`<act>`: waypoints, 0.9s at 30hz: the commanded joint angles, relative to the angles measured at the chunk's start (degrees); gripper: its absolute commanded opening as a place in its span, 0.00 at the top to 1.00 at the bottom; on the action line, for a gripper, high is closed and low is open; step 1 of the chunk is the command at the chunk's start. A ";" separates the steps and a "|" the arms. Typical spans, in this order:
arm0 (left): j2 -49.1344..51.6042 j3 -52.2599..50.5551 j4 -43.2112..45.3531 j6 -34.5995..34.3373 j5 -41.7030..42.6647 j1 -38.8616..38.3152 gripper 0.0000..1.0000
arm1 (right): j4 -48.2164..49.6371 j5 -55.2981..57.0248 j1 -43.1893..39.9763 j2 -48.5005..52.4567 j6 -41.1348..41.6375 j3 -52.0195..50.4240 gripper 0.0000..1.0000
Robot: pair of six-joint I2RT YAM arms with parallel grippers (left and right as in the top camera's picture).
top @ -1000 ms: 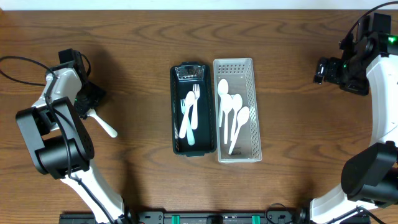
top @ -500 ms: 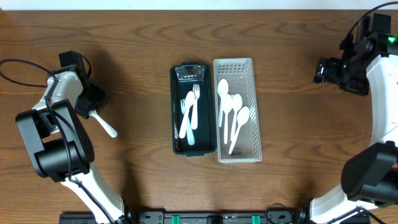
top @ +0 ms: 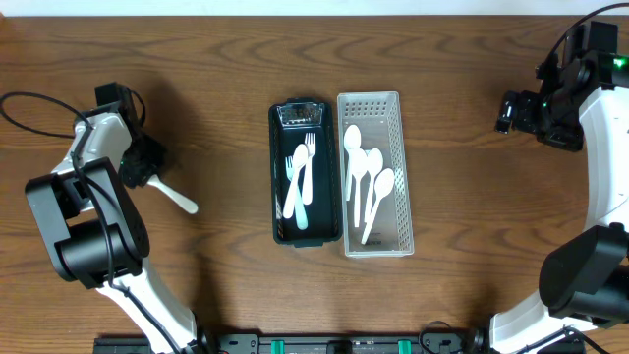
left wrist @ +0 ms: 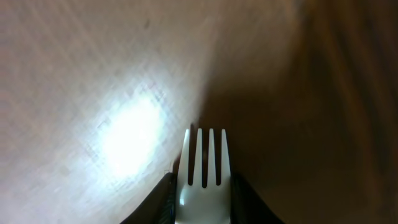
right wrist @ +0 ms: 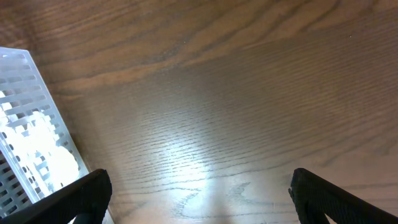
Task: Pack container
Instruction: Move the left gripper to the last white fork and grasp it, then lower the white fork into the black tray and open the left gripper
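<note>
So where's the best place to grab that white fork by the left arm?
By the neck just under the tines, coming down from above with a finger on each thin edge. The white fork is flat and slim, and the left gripper pinches it there now, handle sticking out.

A white fork sits low in the picture, its four points aimed up. The left gripper has two dark fingers that press on it from both sides. Under it is the brown table, with a bright spot of light to the fork's left.
</note>
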 commanded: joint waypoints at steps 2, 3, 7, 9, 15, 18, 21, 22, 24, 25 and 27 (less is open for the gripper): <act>-5.01 3.32 -3.93 4.90 -0.59 -2.43 0.85 | -0.02 -0.20 -0.11 0.52 0.74 0.31 0.05; -7.17 4.79 -5.31 6.08 -0.07 -3.61 0.85 | -0.02 -0.20 -0.11 0.52 0.74 0.31 0.05; -14.75 10.54 -10.08 7.58 3.48 -9.55 0.85 | 0.13 -0.20 -0.11 0.52 0.74 0.31 0.05; -18.53 13.66 -11.52 8.22 3.65 -14.49 0.85 | 0.28 -0.20 -0.09 0.52 0.74 0.31 0.05; -23.89 17.49 -10.93 8.39 3.63 -28.92 0.85 | 0.39 -0.20 -0.11 0.52 0.70 0.31 0.05; -23.19 17.62 -10.82 8.41 3.58 -36.37 0.85 | 0.50 -0.17 -0.11 0.52 0.68 0.31 0.04; -20.33 17.51 -10.80 8.57 3.58 -41.40 0.85 | 0.90 -0.20 -0.11 0.52 0.70 0.31 0.04; -18.86 17.40 -10.80 8.79 3.56 -42.73 0.85 | 1.09 -0.17 -0.09 0.52 0.70 0.31 0.04; -15.67 17.16 -10.82 9.49 3.56 -44.46 0.85 | 1.42 -0.17 -0.11 0.52 0.68 0.31 0.04; -14.01 17.09 -10.84 9.75 3.56 -44.96 0.85 | 1.51 -0.17 -0.11 0.52 0.57 0.31 0.04; -10.25 17.07 -10.82 9.73 3.56 -45.53 0.85 | 1.62 -0.17 -0.11 0.52 -0.02 0.31 0.04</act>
